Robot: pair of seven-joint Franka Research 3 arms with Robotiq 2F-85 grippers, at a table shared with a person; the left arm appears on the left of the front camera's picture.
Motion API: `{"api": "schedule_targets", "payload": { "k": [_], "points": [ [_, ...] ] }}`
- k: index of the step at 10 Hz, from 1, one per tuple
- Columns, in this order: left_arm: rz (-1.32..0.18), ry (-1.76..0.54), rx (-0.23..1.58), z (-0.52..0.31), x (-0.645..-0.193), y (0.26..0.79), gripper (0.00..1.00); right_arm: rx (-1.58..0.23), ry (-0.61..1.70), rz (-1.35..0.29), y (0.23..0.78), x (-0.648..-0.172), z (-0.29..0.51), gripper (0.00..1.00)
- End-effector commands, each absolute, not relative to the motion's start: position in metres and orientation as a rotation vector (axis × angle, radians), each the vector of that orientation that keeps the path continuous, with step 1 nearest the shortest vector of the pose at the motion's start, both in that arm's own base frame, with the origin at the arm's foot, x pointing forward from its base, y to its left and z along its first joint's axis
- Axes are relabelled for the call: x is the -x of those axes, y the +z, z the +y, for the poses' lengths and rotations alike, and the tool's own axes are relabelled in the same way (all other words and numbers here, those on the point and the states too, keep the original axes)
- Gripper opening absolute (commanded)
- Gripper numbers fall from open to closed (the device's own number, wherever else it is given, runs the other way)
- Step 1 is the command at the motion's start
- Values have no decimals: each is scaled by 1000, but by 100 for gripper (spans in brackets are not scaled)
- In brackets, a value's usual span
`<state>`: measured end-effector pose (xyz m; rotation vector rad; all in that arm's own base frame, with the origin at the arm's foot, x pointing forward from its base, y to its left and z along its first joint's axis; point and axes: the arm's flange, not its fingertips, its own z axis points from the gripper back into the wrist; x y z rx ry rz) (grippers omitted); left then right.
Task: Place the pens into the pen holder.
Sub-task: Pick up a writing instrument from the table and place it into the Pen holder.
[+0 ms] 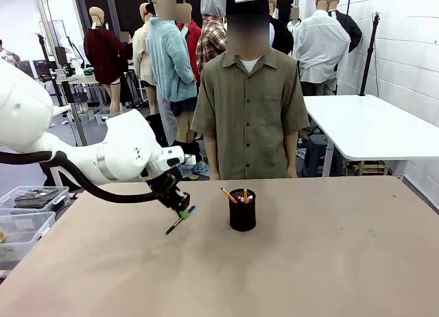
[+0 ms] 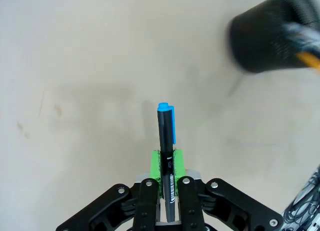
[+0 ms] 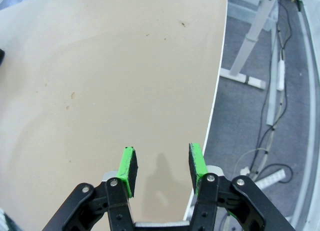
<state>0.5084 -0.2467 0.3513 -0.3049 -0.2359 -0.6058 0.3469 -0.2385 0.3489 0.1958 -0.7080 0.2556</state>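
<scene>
One table (image 1: 329, 262), tan. One person (image 1: 248, 111) stands at far side. One black pen holder (image 1: 242, 210) mid-table, two orange pencils (image 1: 229, 195) inside. Left gripper (image 1: 182, 208) just left of holder, above table, clamped on one blue-capped pen (image 2: 166, 141). Right gripper (image 3: 161, 166) open, holds nothing, over table edge.

Robot lab: white arm (image 1: 103, 159), plain work tables (image 1: 370, 125).

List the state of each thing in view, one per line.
Left gripper: shut on the pen.
Pen: blue-capped, held off the table, beside the holder.
Holder: upright on the table, pens and pencils already inside.
Right gripper: open, holding nothing, above the table edge.
Table: bare around the holder.
</scene>
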Motion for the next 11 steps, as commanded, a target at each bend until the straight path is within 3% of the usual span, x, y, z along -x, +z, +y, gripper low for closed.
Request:
{"api": "schedule_targets", "payload": {
  "k": [1,8,11],
  "points": [
    [-398,-738,489,-220,-499,376,0,-184,259,-700,347,-348,-238,54],
    [-877,-933,983,-243,-533,409,0,-184,259,-700,347,-348,-238,54],
    [-986,-970,1114,-264,-546,401,0,-184,259,-700,347,-348,-238,54]
  ]
}}
